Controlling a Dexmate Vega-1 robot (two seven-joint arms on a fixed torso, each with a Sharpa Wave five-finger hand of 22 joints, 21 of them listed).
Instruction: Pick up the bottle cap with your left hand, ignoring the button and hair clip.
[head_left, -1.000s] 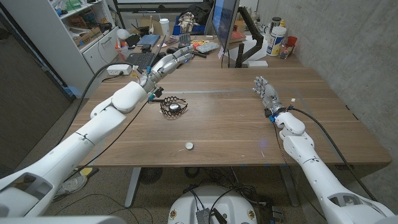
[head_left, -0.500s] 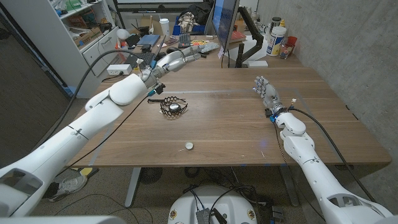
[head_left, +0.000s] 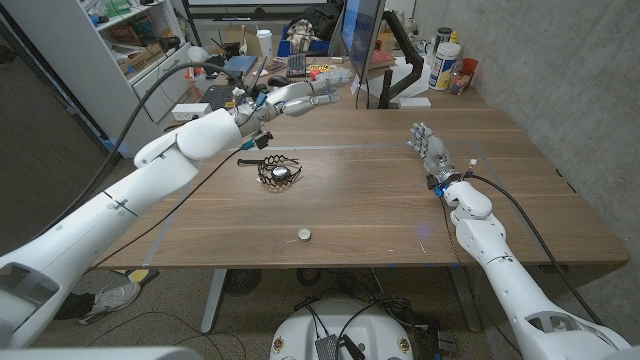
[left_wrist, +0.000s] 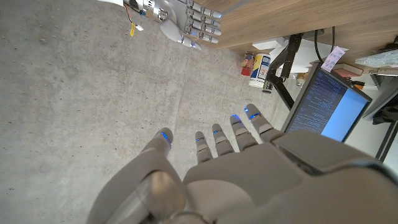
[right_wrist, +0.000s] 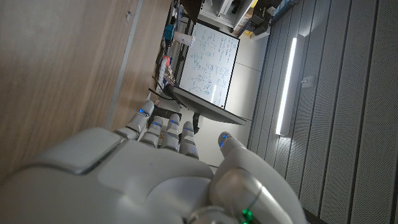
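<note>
Reach is the step in hand: my left hand hovers empty, fingers spread, over the far bench. My cap sits near, past the clip. Next I should keep reaching forward.

Hair clip behind bottle cap

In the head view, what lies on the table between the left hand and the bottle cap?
The black hair clip lies between the left hand, raised at the far edge, and the small white bottle cap near the front; otherwise bare wood.
</note>
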